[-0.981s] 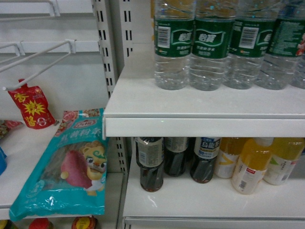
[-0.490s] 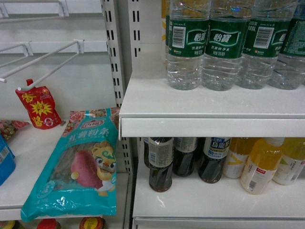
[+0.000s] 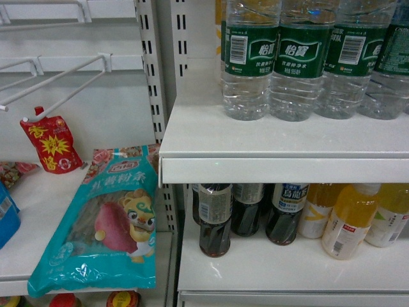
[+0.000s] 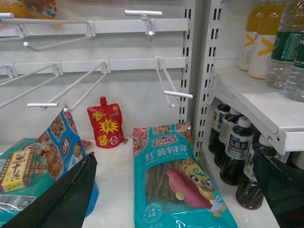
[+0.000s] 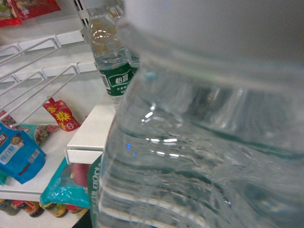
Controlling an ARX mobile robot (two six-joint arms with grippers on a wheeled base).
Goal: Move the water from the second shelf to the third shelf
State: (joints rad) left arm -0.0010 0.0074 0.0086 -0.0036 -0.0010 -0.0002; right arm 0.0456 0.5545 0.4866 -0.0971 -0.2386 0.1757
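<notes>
Water bottle [image 5: 199,142] stands upright right against our right wrist camera, nearer that arm, whose fingers' state we cannot tell; left fingers [image 4: 66,194] spread open

White metal store shelving fills the head view: a slotted upright post [image 3: 148,96] splits two bays. On the left, a white back panel [image 3: 96,121] carries bare wire display hooks [image 3: 57,80] angling forward, above a white lower shelf [image 3: 45,211]. On the right, a thick white shelf board [image 3: 281,144] with a plain front lip [image 3: 281,171] sits over another white shelf [image 3: 281,268] below. Lighting is bright and even, with soft glare on the painted surfaces.
</notes>
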